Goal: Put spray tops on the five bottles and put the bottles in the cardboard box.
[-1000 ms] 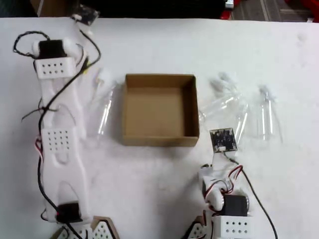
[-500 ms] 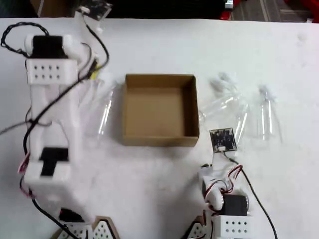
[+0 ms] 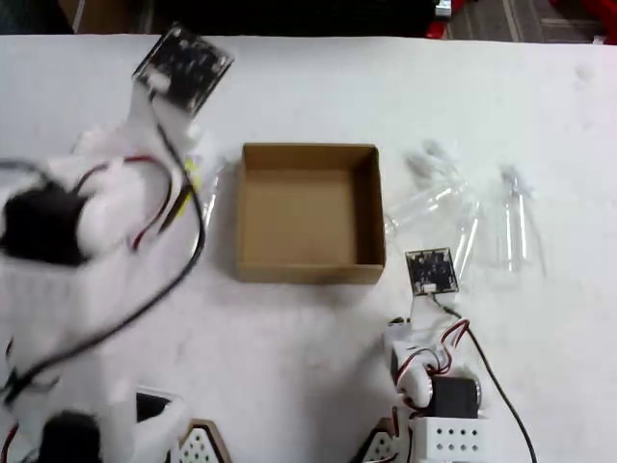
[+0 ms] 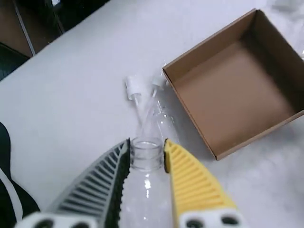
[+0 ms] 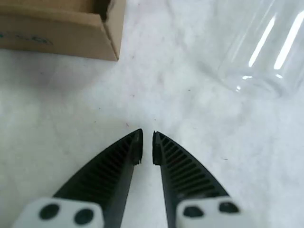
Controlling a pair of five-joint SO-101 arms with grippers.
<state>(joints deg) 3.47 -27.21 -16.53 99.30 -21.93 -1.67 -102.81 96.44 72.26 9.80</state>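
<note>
White table (image 3: 318, 87), left claw (image 4: 146, 147) clamped on bottle (image 4: 145, 194) neck, right claw (image 5: 147, 142) nearly together, cardboard box (image 5: 57, 33) print illegible.

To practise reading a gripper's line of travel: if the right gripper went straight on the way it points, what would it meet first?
Probably bare table: the right gripper points into the gap between the cardboard box and a clear bottle, though depth is unclear.

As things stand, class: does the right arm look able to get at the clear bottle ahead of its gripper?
Probably yes. Only bare table lies between the right gripper and the clear bottle; the cardboard box sits off to one side. The nearly shut jaws must open first.
</note>
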